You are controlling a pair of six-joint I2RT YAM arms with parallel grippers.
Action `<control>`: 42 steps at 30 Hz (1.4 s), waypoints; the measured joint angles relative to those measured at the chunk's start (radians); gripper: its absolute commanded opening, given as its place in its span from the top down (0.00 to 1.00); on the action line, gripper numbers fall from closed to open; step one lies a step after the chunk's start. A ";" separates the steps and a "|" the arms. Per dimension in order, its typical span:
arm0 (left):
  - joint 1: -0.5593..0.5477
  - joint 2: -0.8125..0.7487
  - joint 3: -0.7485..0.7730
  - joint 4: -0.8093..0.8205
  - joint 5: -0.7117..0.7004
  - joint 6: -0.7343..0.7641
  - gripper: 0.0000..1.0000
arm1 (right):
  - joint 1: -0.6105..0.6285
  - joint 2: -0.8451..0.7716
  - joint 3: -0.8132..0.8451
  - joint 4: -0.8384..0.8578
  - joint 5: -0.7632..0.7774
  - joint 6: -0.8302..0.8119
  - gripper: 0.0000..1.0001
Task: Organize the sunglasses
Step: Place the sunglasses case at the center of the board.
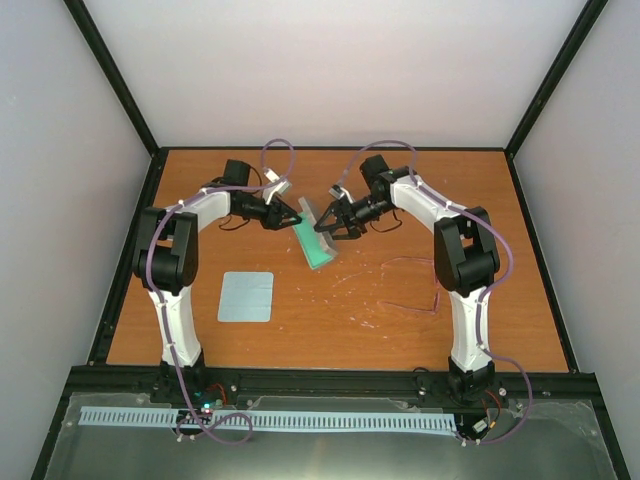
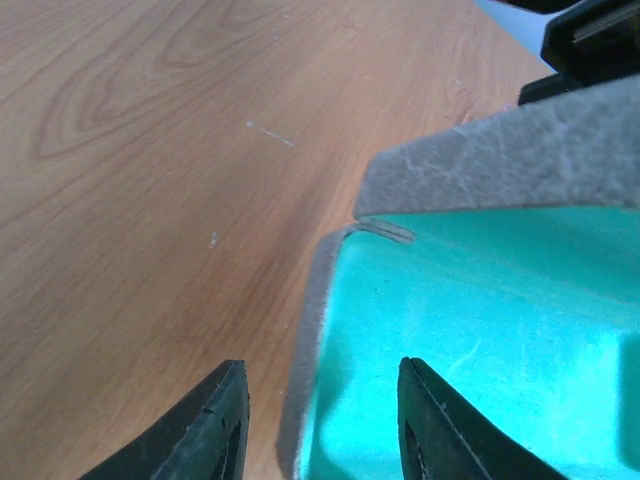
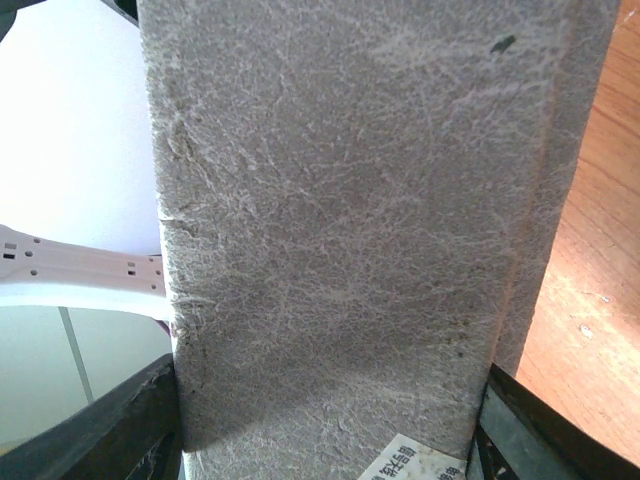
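The grey case (image 1: 318, 243) with a green inside is held open above the table's middle back. My right gripper (image 1: 327, 222) is shut across the width of its raised grey lid (image 3: 350, 220), with a black finger (image 3: 150, 425) at each lid edge. My left gripper (image 1: 290, 215) is open at the case's left end. In the left wrist view its fingers (image 2: 215, 430) straddle the grey side wall (image 2: 305, 370), one finger over the green lining (image 2: 500, 320). The pink wiry sunglasses (image 1: 415, 307) lie on the table to the right, apart from both grippers.
A pale blue-grey square cloth (image 1: 246, 296) lies flat at the front left. The wooden table (image 1: 330, 330) is bounded by a black frame and white walls. The right arm's upright link (image 1: 462, 255) stands just to the right of the sunglasses.
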 measured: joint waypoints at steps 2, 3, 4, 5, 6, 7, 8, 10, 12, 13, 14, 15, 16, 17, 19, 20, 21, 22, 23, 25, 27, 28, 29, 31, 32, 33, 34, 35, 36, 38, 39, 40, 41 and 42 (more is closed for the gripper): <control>0.000 0.000 0.001 -0.014 0.020 0.011 0.58 | 0.000 0.000 0.006 0.000 0.000 -0.003 0.97; -0.001 0.000 0.002 -0.022 0.026 0.013 0.58 | 0.000 0.000 0.006 -0.001 -0.001 -0.005 0.97; -0.002 0.001 0.005 -0.028 0.028 0.015 0.58 | 0.000 0.000 0.006 -0.003 -0.002 -0.008 0.97; -0.002 0.003 0.010 -0.032 0.029 0.018 0.60 | 0.001 0.000 0.006 -0.006 -0.002 -0.010 0.97; -0.002 0.005 0.016 -0.032 0.029 0.018 0.62 | 0.002 0.000 0.007 -0.010 -0.004 -0.014 0.97; -0.002 0.009 0.024 -0.031 0.029 0.019 0.65 | 0.003 0.000 0.008 -0.014 -0.005 -0.019 0.97; -0.002 0.013 0.031 -0.031 0.028 0.021 0.68 | 0.004 0.000 0.009 -0.020 -0.007 -0.024 0.97; -0.004 0.021 0.042 -0.031 0.027 0.022 0.72 | 0.008 0.000 0.011 -0.031 -0.008 -0.032 0.97; -0.008 0.032 0.056 -0.031 0.024 0.024 0.75 | 0.011 0.000 0.011 -0.037 -0.008 -0.038 0.97; -0.009 0.037 0.060 -0.034 0.025 0.025 0.77 | 0.012 0.000 0.011 -0.036 -0.006 -0.039 0.97; -0.012 0.041 0.064 -0.037 0.027 0.026 0.80 | 0.012 0.000 0.011 -0.037 -0.003 -0.040 0.97; -0.015 0.045 0.067 -0.040 0.028 0.029 0.82 | 0.011 0.001 0.011 -0.039 0.001 -0.040 0.97; -0.019 0.049 0.069 -0.045 0.029 0.032 0.84 | 0.011 0.002 0.013 -0.042 0.005 -0.040 0.97; -0.022 0.052 0.070 -0.050 0.028 0.034 0.85 | 0.010 0.004 0.014 -0.046 0.010 -0.040 0.97; -0.027 0.060 0.075 -0.060 0.028 0.042 0.90 | 0.010 0.010 0.016 -0.052 0.016 -0.040 0.97; -0.028 0.063 0.076 -0.064 0.028 0.045 0.94 | 0.010 0.013 0.018 -0.053 0.016 -0.040 0.97; -0.030 0.067 0.077 -0.072 0.028 0.054 0.99 | 0.010 0.015 0.019 -0.055 0.017 -0.040 0.97; -0.030 0.068 0.077 -0.077 0.028 0.058 0.99 | 0.011 0.015 0.019 -0.059 0.019 -0.037 0.97; -0.031 0.069 0.077 -0.084 0.026 0.080 0.99 | 0.010 0.015 0.019 -0.062 0.019 -0.030 0.97; -0.031 0.070 0.077 -0.092 0.025 0.095 1.00 | 0.009 0.015 0.020 -0.064 0.018 -0.020 0.97; -0.032 0.070 0.077 -0.100 0.024 0.105 1.00 | 0.010 0.015 0.021 -0.066 0.016 -0.013 0.97; -0.032 0.070 0.077 -0.102 0.024 0.108 1.00 | 0.010 0.016 0.021 -0.066 0.015 -0.009 0.97; -0.032 0.071 0.077 -0.105 0.023 0.110 1.00 | 0.010 0.017 0.021 -0.066 0.014 -0.006 0.97; -0.032 0.071 0.077 -0.108 0.016 0.111 1.00 | 0.010 0.023 0.024 -0.066 0.011 -0.003 0.92; -0.032 0.071 0.077 -0.108 0.009 0.109 1.00 | 0.010 0.026 0.026 -0.065 0.011 -0.003 0.84; -0.032 0.071 0.077 -0.107 0.002 0.103 1.00 | 0.010 0.029 0.027 -0.063 0.012 -0.003 0.71; -0.032 0.071 0.077 -0.106 -0.009 0.093 1.00 | 0.010 0.032 0.028 -0.059 0.016 -0.002 0.54; -0.034 0.071 0.077 -0.101 -0.022 0.079 1.00 | 0.010 0.032 0.028 -0.053 0.024 0.000 0.43; -0.036 0.069 0.076 -0.094 -0.037 0.060 1.00 | 0.010 0.032 0.028 -0.048 0.035 0.002 0.35; -0.038 0.063 0.065 -0.066 -0.085 0.012 1.00 | 0.008 0.032 0.028 -0.030 0.065 0.010 0.14; -0.042 0.059 0.060 -0.058 -0.109 -0.010 1.00 | 0.006 0.032 0.025 -0.018 0.077 0.017 0.10; -0.046 0.055 0.054 -0.051 -0.149 -0.037 1.00 | 0.000 0.030 0.016 0.002 0.091 0.023 0.02; -0.048 0.053 0.048 -0.047 -0.192 -0.076 1.00 | -0.007 0.023 0.002 0.024 0.110 0.026 0.00; -0.048 0.052 0.043 -0.041 -0.232 -0.108 1.00 | -0.016 0.015 -0.017 0.041 0.126 0.032 0.00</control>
